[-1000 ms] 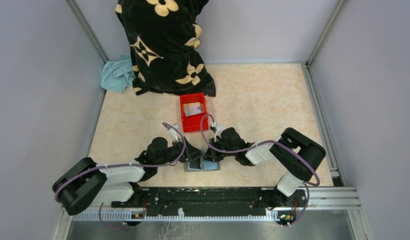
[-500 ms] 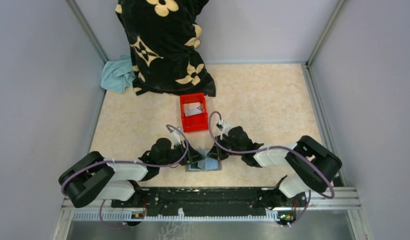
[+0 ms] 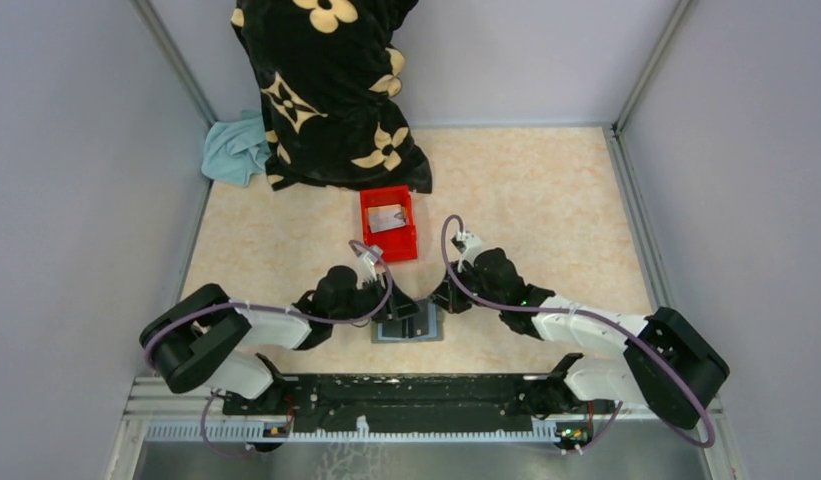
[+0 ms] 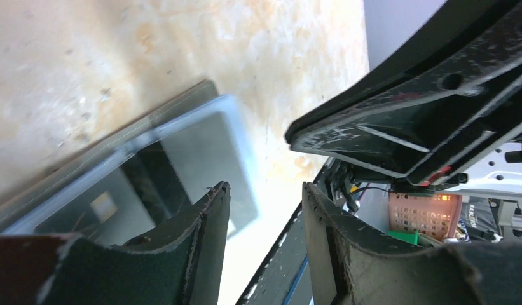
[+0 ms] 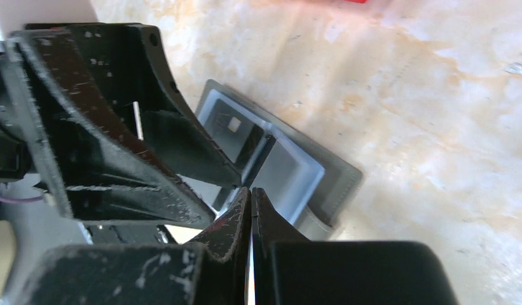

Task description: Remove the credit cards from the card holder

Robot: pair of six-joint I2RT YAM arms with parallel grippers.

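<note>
Card holder (image 3: 411,330) spread open and flat on the worktop (image 3: 526,190), close to the front edge, between the two arms, blue-grey inside facing up. Tucked under one of its pockets, a dark card (image 5: 248,143) with a small pale square on it. Over the holder, left claw (image 4: 264,190) about half open, nothing seen between its fingers, one fingertip low over the blue-grey lining; touching or not, impossible to tell. Right claw (image 5: 252,194) pressed fully together, gripping nothing, tip above the holder's far edge, near its back right corner. Further back, near the holder but apart from it, a red bin (image 3: 391,245) with one silvery card (image 3: 387,218) lying inside. Behind that, a black blanket (image 3: 326,90) with cream flowers heaped against the back wall, a pale blue cloth (image 3: 236,148) beside it on the left.
</note>
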